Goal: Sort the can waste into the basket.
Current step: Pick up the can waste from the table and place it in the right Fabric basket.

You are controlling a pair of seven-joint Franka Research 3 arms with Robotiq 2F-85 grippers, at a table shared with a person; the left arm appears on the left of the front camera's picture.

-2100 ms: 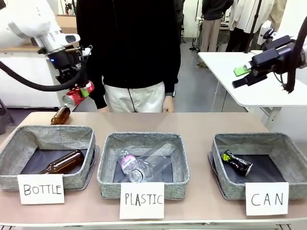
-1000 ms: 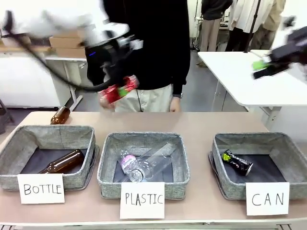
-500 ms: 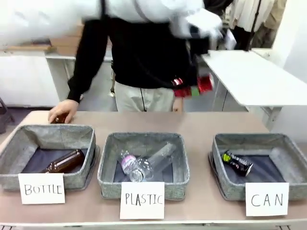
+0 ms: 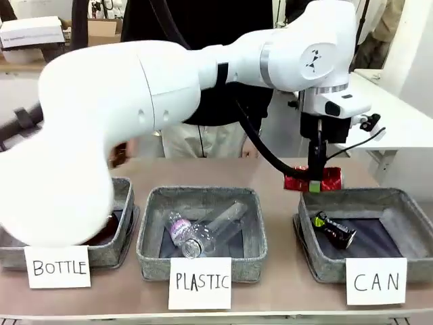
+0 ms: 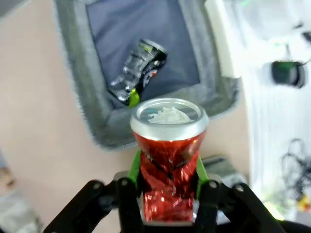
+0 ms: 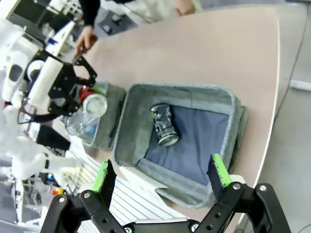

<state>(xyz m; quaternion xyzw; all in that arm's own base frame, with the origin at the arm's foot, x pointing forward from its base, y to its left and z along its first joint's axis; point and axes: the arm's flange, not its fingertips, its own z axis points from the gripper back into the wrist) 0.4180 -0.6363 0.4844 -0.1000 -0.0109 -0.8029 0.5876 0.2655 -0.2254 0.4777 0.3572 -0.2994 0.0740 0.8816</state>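
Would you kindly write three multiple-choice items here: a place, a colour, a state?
1. The black can lies: A in the CAN basket; B in the PLASTIC basket; C on the table.
2. The left gripper's held can is: A blue; B red; C gold.
3. The right gripper is: A open; B shut on a bottle; C shut on a can.
1A, on its dark bottom; 2B, red between the pads; 3A, fingers spread, empty.

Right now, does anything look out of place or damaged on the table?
Nothing misplaced. Both cans are crushed: the red can, shut in the left gripper, hangs near the far left corner of the CAN basket; the black can lies askew inside it.
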